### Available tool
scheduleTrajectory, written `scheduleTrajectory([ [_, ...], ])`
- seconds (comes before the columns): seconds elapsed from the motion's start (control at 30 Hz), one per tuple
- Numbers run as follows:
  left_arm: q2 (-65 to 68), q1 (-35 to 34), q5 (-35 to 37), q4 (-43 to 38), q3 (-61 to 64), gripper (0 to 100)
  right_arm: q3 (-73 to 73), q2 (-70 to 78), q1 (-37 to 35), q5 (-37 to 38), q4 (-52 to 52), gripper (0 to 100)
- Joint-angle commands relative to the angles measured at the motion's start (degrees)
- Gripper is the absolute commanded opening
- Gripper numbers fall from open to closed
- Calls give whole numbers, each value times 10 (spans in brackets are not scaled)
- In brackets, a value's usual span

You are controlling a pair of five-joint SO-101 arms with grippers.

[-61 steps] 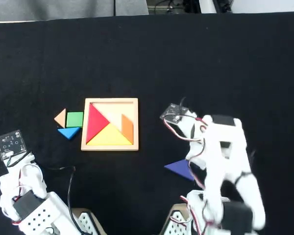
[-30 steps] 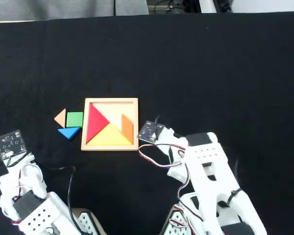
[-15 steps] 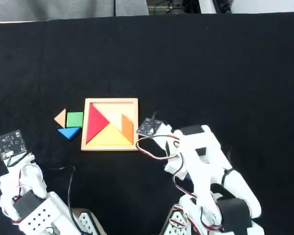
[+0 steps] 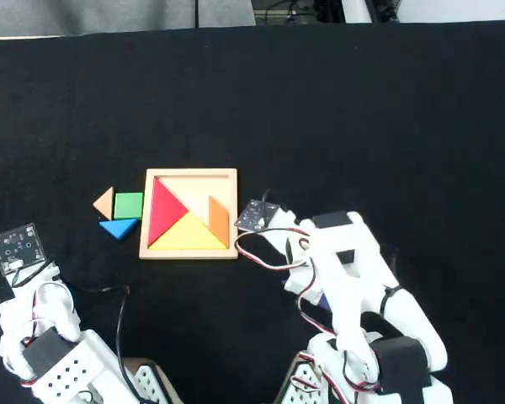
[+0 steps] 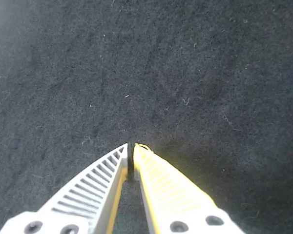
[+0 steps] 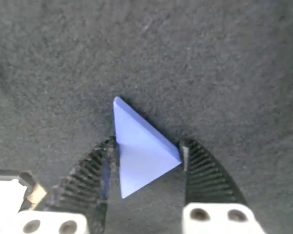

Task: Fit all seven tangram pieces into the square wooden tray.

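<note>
Your black table (image 4: 387,109) carries the tray (image 4: 189,172) left of centre. Just beside it, toward the left edge, you have a tan triangle (image 4: 105,203), green square (image 4: 129,205) and blue triangle (image 4: 118,227). A violet triangle (image 6: 139,146) lies nearer the near edge.

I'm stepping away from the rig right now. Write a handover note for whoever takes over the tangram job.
Left claw: shut, empty, over the cloth.
Right claw: shut on the violet triangle, not yet lifted, right of the tray.
Done: red triangle, yellow triangle and orange piece sit in the tray.
Left: the violet triangle, plus tan triangle, green square and blue triangle beside the tray's left side.
</note>
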Motion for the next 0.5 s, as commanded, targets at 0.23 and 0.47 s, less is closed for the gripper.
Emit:
scheduleTrajectory([
  [0.23, -5, 7, -5, -9, 11, 30, -67, 12, 4, -26, 23, 100],
  [0.47, -5, 7, -5, -9, 11, 30, -320, 18, -3, -105, 119, 102],
])
